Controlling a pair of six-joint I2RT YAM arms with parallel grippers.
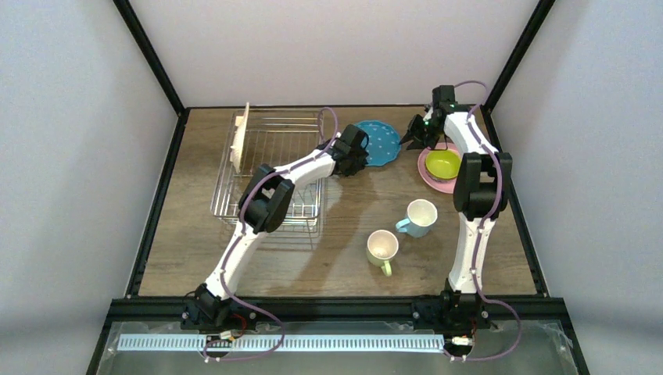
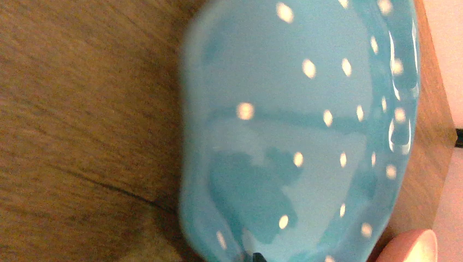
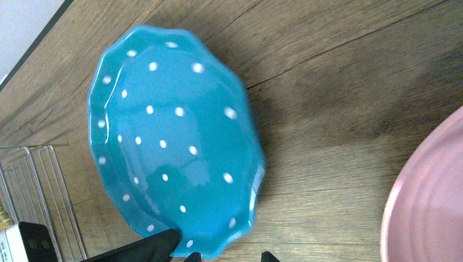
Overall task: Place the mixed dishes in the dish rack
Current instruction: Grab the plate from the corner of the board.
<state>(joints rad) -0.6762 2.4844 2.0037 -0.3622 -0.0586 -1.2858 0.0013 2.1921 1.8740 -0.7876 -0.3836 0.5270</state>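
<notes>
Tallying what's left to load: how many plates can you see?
3. The tan plate stands on edge in the dish rack; the teal dotted plate is held tilted up by the left gripper, right of it; the pink plate, farther right, holds the lime bowl.

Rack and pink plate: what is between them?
The teal plate, with the left gripper at one edge and the right gripper at the other, as the top view shows.
</notes>
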